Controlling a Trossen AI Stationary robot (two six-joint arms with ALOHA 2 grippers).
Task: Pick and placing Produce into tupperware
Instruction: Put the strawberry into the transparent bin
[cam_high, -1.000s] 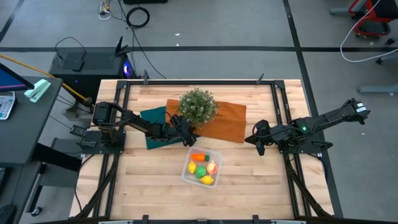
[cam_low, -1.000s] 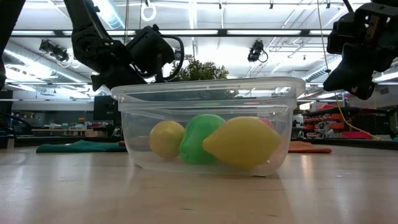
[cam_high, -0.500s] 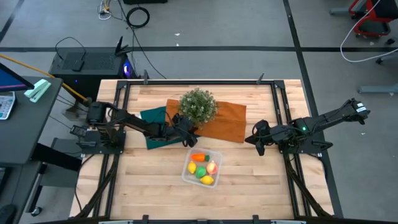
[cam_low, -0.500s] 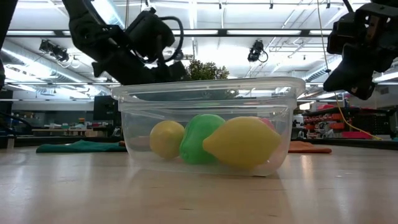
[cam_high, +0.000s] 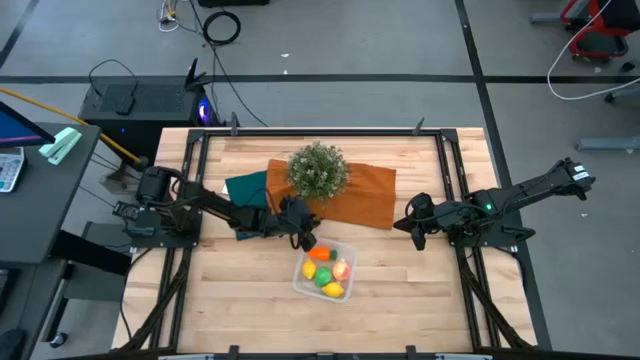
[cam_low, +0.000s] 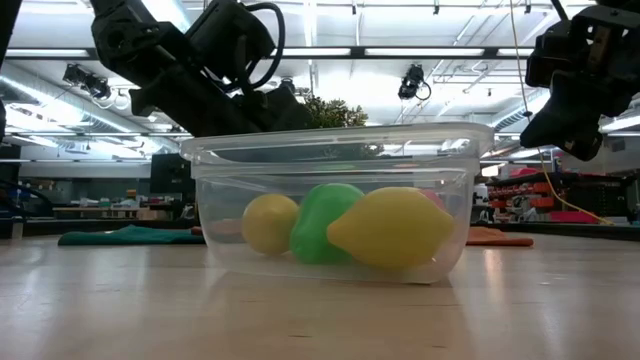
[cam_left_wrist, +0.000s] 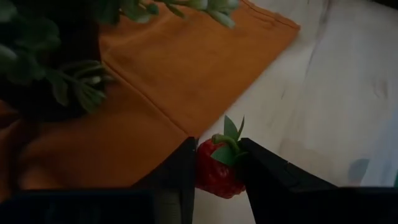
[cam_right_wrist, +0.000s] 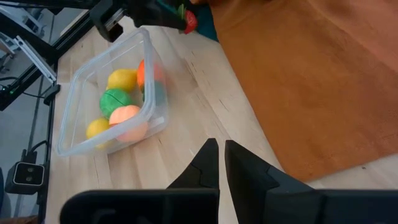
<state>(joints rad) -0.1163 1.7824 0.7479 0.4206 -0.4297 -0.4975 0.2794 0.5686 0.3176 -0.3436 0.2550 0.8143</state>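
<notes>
The clear tupperware (cam_high: 325, 270) stands on the wood near the table's middle. It holds an orange carrot (cam_high: 318, 253), a peach-coloured fruit (cam_high: 341, 267), a green piece (cam_high: 324, 277) and two yellow lemons (cam_high: 309, 270) (cam_high: 334, 290). My left gripper (cam_high: 305, 237) hovers at the box's far left corner, shut on a red toy strawberry (cam_left_wrist: 214, 177). The strawberry also shows in the right wrist view (cam_right_wrist: 189, 22), above the box rim. My right gripper (cam_high: 415, 228) waits shut above the table's right part, off the orange cloth's right end. My left gripper pinches the strawberry's red body (cam_left_wrist: 211, 168) between its two fingers, one on each side. The green leafy top (cam_left_wrist: 229, 143) points out past the fingertips. The strawberry is lifted clear of the table and the cloth.
A bushy green plant (cam_high: 318, 170) stands on an orange cloth (cam_high: 365, 195) just beyond the box, and a dark green cloth (cam_high: 245, 190) lies to its left. Bare wood (cam_high: 400, 300) lies right of the box and on its near side.
My left gripper has carried the strawberry from beside the plant toward the table's near edge, arriving at the tupperware's far left corner. It has stayed shut on the strawberry. The box and its contents have not moved.
</notes>
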